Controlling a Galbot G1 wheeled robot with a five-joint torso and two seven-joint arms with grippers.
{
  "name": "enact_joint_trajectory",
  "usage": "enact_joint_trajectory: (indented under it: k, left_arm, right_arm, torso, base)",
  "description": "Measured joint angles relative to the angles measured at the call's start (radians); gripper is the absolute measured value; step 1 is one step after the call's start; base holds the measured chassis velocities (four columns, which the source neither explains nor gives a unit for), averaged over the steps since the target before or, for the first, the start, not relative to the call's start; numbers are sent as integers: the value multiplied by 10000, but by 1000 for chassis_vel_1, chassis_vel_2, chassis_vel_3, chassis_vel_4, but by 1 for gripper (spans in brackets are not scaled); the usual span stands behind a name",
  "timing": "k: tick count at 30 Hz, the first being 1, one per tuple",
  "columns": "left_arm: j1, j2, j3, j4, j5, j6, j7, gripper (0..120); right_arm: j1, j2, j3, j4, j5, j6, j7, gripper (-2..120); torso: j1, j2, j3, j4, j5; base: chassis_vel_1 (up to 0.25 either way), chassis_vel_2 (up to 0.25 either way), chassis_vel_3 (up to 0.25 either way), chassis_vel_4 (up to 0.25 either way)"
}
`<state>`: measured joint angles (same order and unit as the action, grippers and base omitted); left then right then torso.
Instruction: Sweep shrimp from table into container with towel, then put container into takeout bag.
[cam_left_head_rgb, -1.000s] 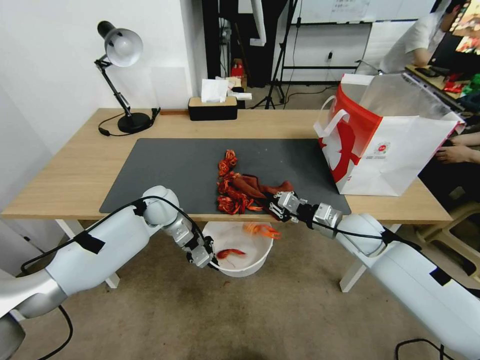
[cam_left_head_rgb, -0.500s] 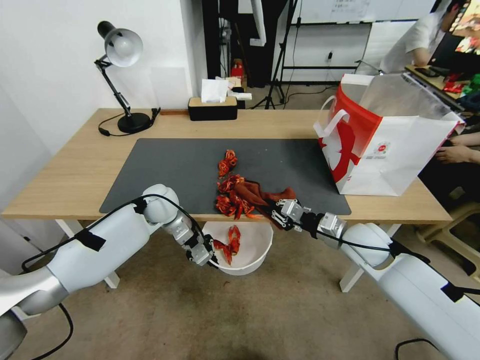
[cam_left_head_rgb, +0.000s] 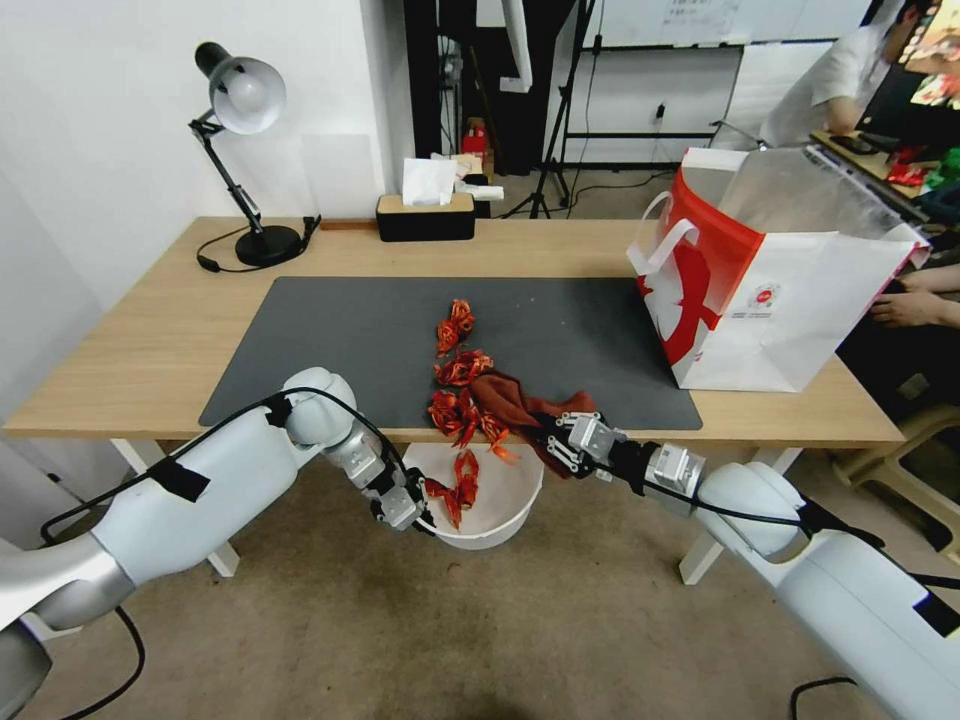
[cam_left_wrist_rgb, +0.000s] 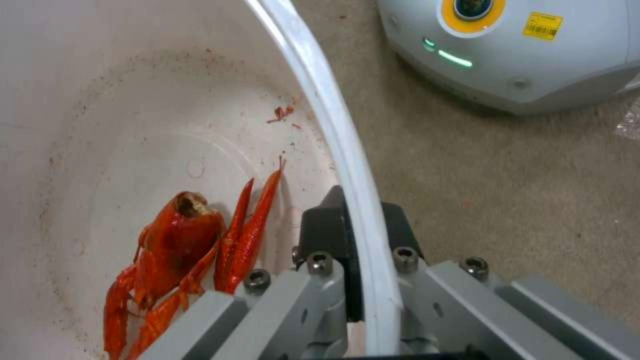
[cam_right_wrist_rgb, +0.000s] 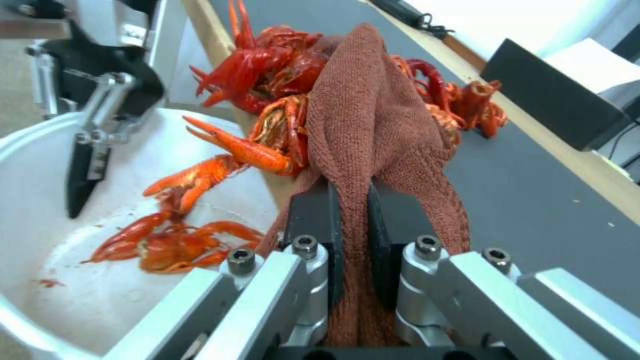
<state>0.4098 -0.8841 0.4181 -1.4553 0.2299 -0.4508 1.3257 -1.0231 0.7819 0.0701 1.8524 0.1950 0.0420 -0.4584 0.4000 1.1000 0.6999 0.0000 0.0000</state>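
Sweeping step: right gripper (cam_left_head_rgb: 562, 443) pinches the rust-red fuzzy towel (cam_left_head_rgb: 510, 398) behind red-orange shrimp (cam_left_head_rgb: 455, 400) at the wooden table (cam_left_head_rgb: 150, 340) edge; left gripper (cam_left_head_rgb: 412, 515) clamps the round white plastic container (cam_left_head_rgb: 500, 510) below. Next likely needs another pull edgeward.

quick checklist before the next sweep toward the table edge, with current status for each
1. Right claw gripping the towel: ok, cloth is pinched between its fingers.
2. Left claw holding the container: ok, clamped over the rim.
3. Container under the table edge below the shrimp: ok in the head view, bowl sits beneath the heap.
4. Shrimp landing inside: ok, a few already lie in the bowl.
5. Towel behind all the shrimp: not ok, a small cluster lies farther back on the mat.
6. Takeout bag upright and open: ok.
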Motion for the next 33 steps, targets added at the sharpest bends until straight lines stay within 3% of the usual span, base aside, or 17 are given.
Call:
enact_joint_trajectory:
  k: [19, 33]
  left_arm:
    - [6, 43, -40, 51, 12, -28, -10, 0]
    - [-76, -15, -6, 210, 10, -141, -15, 0]
  right_arm:
    - [-697, -71, 166, 471, -97, 18, -171, 7]
    - [-795, -217, 133, 623, 13, 25, -1106, 7]
  torso:
    - [0, 1, 0, 1, 0]
    - [0, 0, 0, 0, 0]
  base:
    - [0, 0, 0, 0]
    - [0, 0, 0, 0]
